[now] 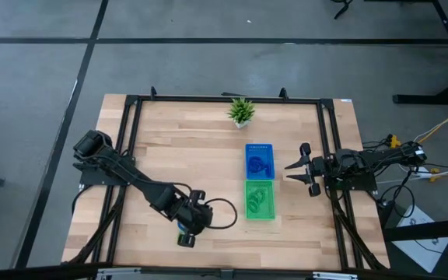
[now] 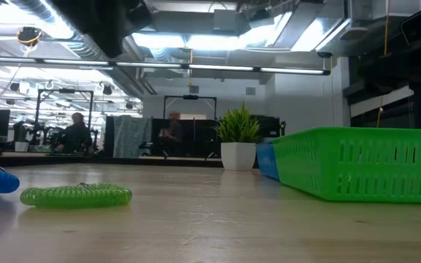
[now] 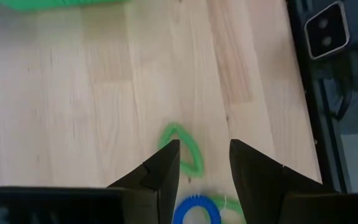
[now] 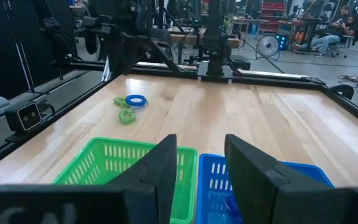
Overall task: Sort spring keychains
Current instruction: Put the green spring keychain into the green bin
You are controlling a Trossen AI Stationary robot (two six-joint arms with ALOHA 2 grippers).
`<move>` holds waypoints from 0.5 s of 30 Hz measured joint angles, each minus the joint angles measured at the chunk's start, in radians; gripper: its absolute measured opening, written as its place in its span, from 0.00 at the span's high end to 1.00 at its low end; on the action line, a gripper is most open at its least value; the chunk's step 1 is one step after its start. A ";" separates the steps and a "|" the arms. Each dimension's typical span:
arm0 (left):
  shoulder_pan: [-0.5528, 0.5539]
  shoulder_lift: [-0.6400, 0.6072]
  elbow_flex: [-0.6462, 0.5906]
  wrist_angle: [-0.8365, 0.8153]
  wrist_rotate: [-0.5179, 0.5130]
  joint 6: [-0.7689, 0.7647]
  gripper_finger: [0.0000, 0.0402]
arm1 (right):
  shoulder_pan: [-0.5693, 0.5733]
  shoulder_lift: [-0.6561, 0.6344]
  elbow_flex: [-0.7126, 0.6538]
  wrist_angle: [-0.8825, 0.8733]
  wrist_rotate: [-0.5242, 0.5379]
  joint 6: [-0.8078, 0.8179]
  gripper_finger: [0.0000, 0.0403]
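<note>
Left gripper (image 3: 204, 163) hovers low near the desk's front edge, fingers spread wide and holding nothing, right above a green keychain (image 3: 182, 149) and a blue keychain (image 3: 196, 210) lying loose on the wood. Over by the right edge, the right gripper (image 1: 295, 169) waits beside the trays, fingers apart and empty. More keychains sit in the blue tray (image 1: 249, 148) and in the green tray (image 1: 249, 185) just in front of it.

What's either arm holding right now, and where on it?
Nothing. The left gripper hangs open over a loose light green coiled spring keychain on the table; the right gripper is open and empty.
</note>
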 joint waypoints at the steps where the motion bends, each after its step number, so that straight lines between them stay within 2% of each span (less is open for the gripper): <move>1: 0.000 0.000 0.000 -0.008 0.000 -0.010 0.66 | 0.000 0.000 0.000 0.000 0.000 0.000 0.66; 7: 0.000 0.000 -0.011 -0.009 -0.005 -0.063 0.67 | 0.000 0.000 0.000 0.000 0.000 0.000 0.66; 15: 0.006 0.000 -0.084 -0.010 -0.008 -0.288 0.64 | 0.000 0.000 0.000 0.000 0.000 0.000 0.66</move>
